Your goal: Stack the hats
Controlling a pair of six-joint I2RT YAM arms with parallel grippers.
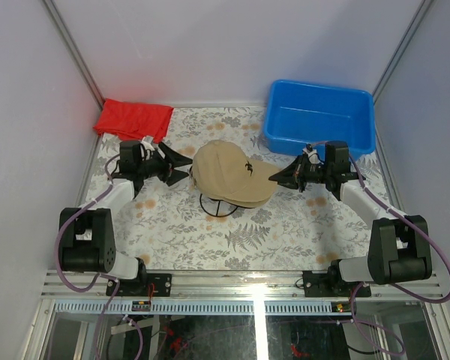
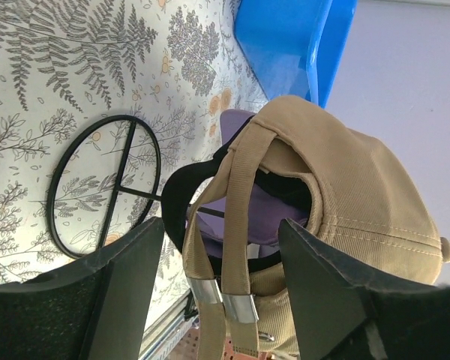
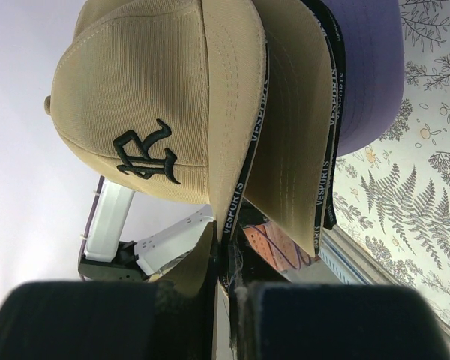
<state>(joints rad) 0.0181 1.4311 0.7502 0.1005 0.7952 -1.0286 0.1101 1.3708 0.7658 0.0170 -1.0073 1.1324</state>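
All four hats sit nested on the black wire stand (image 2: 105, 187) at the middle of the desk (image 1: 285, 232). The top tan cap (image 1: 225, 172) lies over a second tan cap (image 3: 292, 150), with the black cap (image 2: 176, 202) and the lavender cap (image 3: 367, 67) beneath, their brims fanned toward the right side of the stand. The left gripper (image 1: 187, 168), just left of the stand at the back of the caps, has its jaws apart on either side of the top cap's back strap (image 2: 236, 225), apparently without touching it. The right gripper (image 1: 276, 178), just right of the stand, is pinched together on what looks like the top tan cap's brim. The stacking itself seems done, and the step in hand is the release of the last cap. Next, the right gripper needs to open without tugging the brim. Both arms should then back straight away from the stand, so the strap and brim do not catch and pull the pile askew.
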